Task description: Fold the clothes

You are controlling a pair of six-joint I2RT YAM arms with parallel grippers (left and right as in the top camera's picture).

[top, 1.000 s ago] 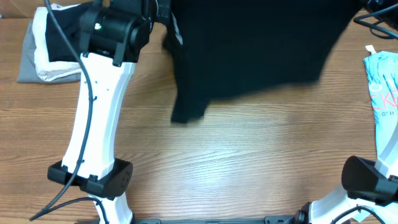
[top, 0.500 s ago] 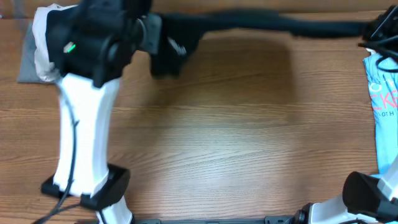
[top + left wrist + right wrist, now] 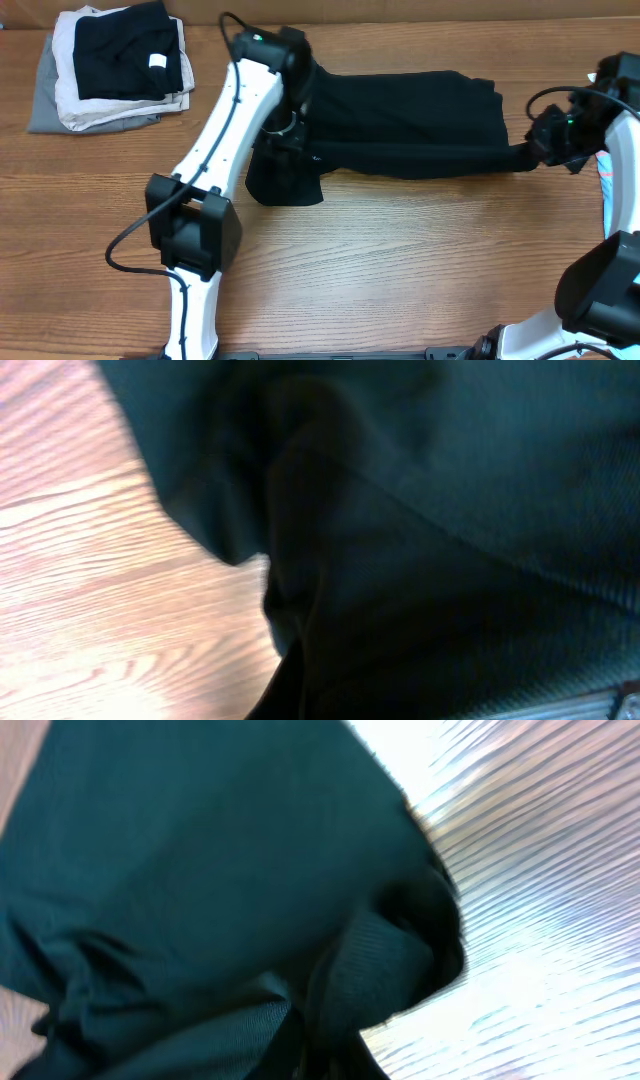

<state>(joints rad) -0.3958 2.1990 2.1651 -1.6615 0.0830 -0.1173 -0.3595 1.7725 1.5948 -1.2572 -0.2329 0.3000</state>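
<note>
Black soft-fabric long garment lies across the far half of the wooden table, stretched between both arms. On its left the left gripper is clenched in bunched cloth, a corner sagging below. On its right the right gripper pinches a thin twisted rope of fabric. Harder pulling could slip that hold, and the twist would likely fold in crooked.

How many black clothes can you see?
2. A big black garment is stretched across the middle; a folded black piece with a white tag sits on the pile of clothes at the far left. That pile may hide more.
</note>
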